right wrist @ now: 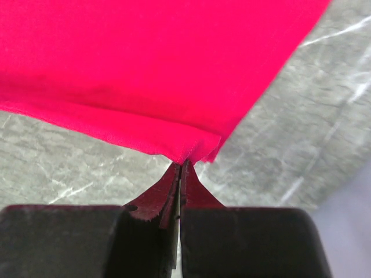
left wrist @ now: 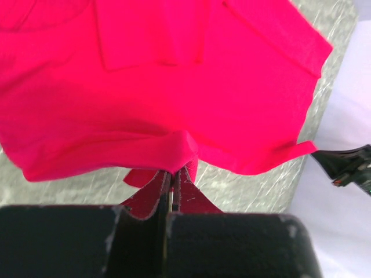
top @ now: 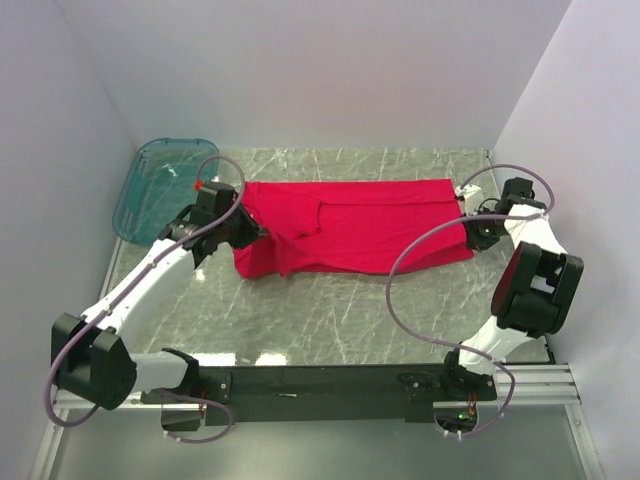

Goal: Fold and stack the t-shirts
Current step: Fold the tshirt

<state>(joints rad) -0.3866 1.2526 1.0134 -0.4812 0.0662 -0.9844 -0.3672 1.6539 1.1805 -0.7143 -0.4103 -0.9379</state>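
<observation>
The left arm (top: 150, 275) stretches from its base at 7 o'clock in the top view toward 1 o'clock, sharply bent, with its elbow raised out to the left. The left gripper (top: 252, 236) points to 3 o'clock, and its jaws are pressed together on a bunched edge of the red t-shirt (top: 360, 225). The right arm (top: 535, 285) has its elbow raised near 4 o'clock, and its forearm goes toward 11 o'clock. The right gripper (top: 468, 236) points to 9 o'clock. Its jaws are also closed, pinching a corner of the same t-shirt.
</observation>
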